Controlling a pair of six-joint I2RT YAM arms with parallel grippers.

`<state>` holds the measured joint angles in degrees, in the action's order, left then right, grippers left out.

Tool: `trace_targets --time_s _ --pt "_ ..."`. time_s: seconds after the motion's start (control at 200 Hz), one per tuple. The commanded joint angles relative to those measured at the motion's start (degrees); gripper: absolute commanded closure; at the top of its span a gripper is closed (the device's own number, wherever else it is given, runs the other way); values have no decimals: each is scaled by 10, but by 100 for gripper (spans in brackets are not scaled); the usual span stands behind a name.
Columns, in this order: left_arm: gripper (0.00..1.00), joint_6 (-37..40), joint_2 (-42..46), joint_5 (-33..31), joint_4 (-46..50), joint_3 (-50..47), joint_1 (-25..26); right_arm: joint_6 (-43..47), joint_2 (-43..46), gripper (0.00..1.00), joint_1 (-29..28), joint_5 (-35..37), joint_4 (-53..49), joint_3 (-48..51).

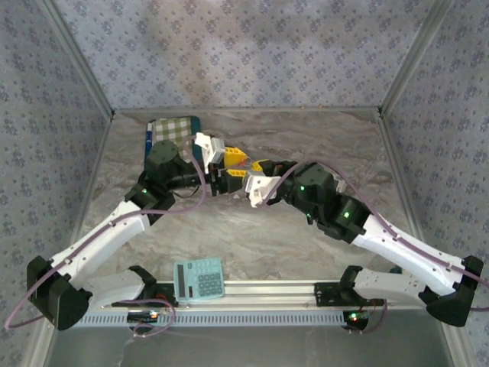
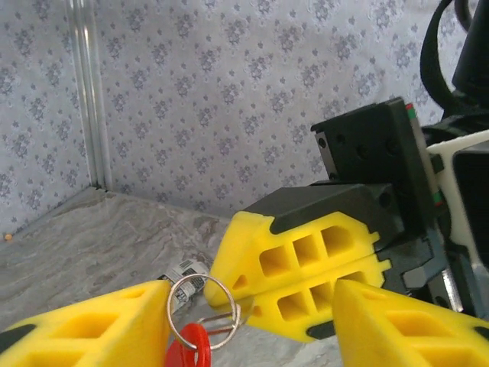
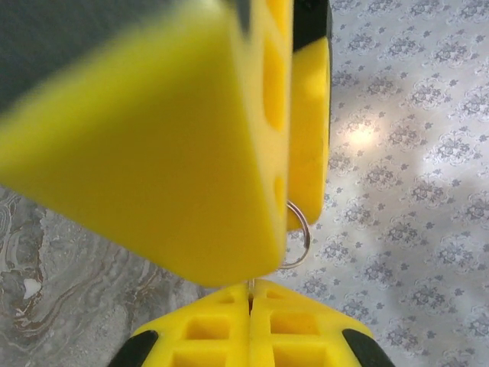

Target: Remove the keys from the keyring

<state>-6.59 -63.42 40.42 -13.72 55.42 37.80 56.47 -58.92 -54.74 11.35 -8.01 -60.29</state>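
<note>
Two claws meet at the keyring (image 2: 205, 276), which hangs in the air above the marble-patterned bench (image 1: 306, 245), well apart from the teal calculator (image 1: 199, 279). The right claw (image 2: 237, 279) is pressed together on the keyring's rim, pinching the thin wire at its very tip. The left claw (image 2: 248, 294) stands spread, one yellow finger on either side of the keyring, gripping nothing. A red key (image 2: 189, 353) dangles just below the keyring, threaded on it. That key looks light, stiff and small; the wire looks springy and slick. The best hold, I judge, is across the flat red head — then work it round the coil.
</note>
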Motion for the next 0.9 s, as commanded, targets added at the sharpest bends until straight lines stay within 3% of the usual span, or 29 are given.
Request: trace_targets --time_s 0.0,0.415,0.625,0.895 --pt "37 5 34 -37 -23 -14 1 -35 17 100 10 -15 21 -9" --pt "33 -11 96 -128 11 -28 -42 -68 79 100 51 -103 13 16" --pt "33 -35 64 -65 31 32 -87 -106 95 100 63 -141 12 27" --pt "36 61 15 24 113 111 -77 -144 99 100 78 -162 0 20"
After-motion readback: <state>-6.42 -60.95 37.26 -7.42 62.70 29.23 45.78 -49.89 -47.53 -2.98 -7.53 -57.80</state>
